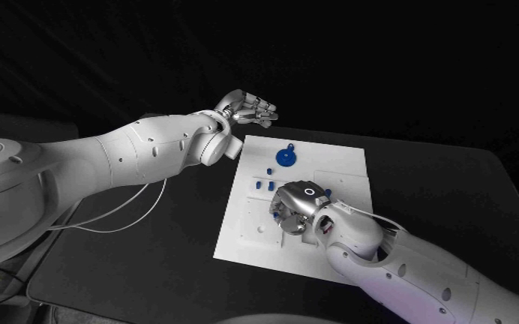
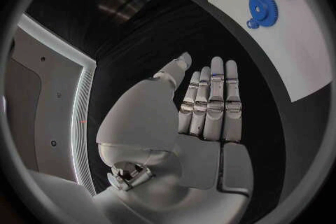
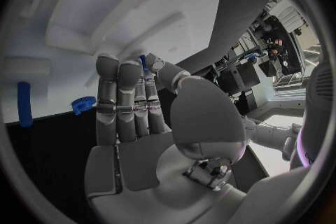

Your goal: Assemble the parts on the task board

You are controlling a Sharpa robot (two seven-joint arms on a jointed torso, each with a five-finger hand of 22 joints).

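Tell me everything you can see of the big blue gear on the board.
The big blue gear is a toothed disc that looks like plastic, with a smaller blue piece at its rim in the left wrist view. It lies flat near the far end of the white task board. Neither robot hand touches it.
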